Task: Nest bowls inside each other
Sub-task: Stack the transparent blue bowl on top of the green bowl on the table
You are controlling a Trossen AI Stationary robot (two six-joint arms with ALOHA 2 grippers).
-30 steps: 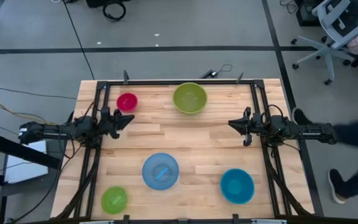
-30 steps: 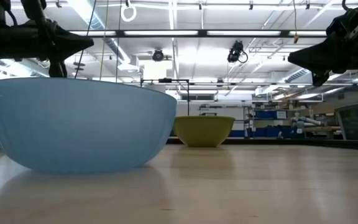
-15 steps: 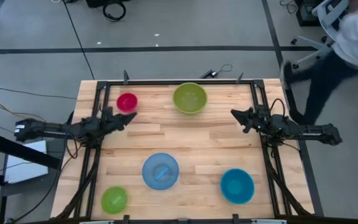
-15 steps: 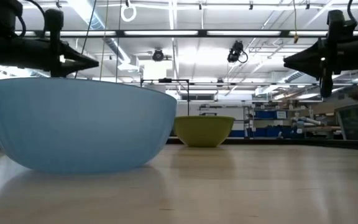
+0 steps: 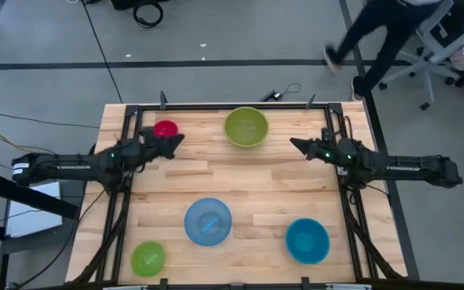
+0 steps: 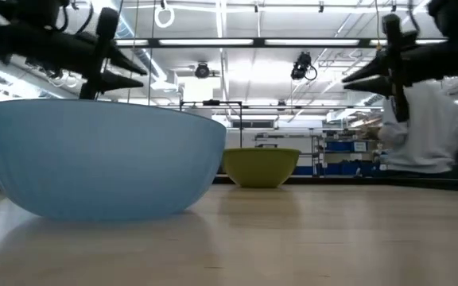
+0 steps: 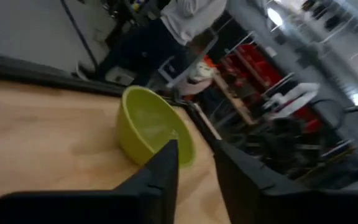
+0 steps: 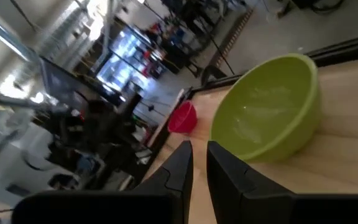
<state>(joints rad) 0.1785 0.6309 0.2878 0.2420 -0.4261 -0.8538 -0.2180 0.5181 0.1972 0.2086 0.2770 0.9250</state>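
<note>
Five bowls stand apart on their bases on the wooden table [image 5: 240, 181]: magenta-red [image 5: 164, 128] at the far left, olive-green [image 5: 246, 126] at the far middle, light blue [image 5: 208, 221] near the middle, cyan-blue [image 5: 307, 240] near right, lime-green [image 5: 147, 258] near left. My left gripper [image 5: 177, 140] hangs level in the air just right of the magenta-red bowl, its fingers parted [image 7: 196, 163], pointing toward the olive-green bowl [image 7: 151, 127]. My right gripper [image 5: 293, 144] hangs level to the right of the olive-green bowl [image 8: 269, 109], its fingers [image 8: 199, 160] a narrow gap apart. Both hold nothing.
A black frame [image 5: 232, 106] runs along the table's far edge and both sides. A person [image 5: 377, 32] walks on the floor beyond the far right corner and shows in the low view [image 6: 424, 127]. An office chair [image 5: 437, 40] stands there too.
Both arms have reached in from the table's sides toward its middle: the left gripper toward the magenta-red bowl, the right toward the olive-green bowl. The right gripper has rolled about its own axis. The left gripper's fingers have parted. The person has walked leftward behind the table.
</note>
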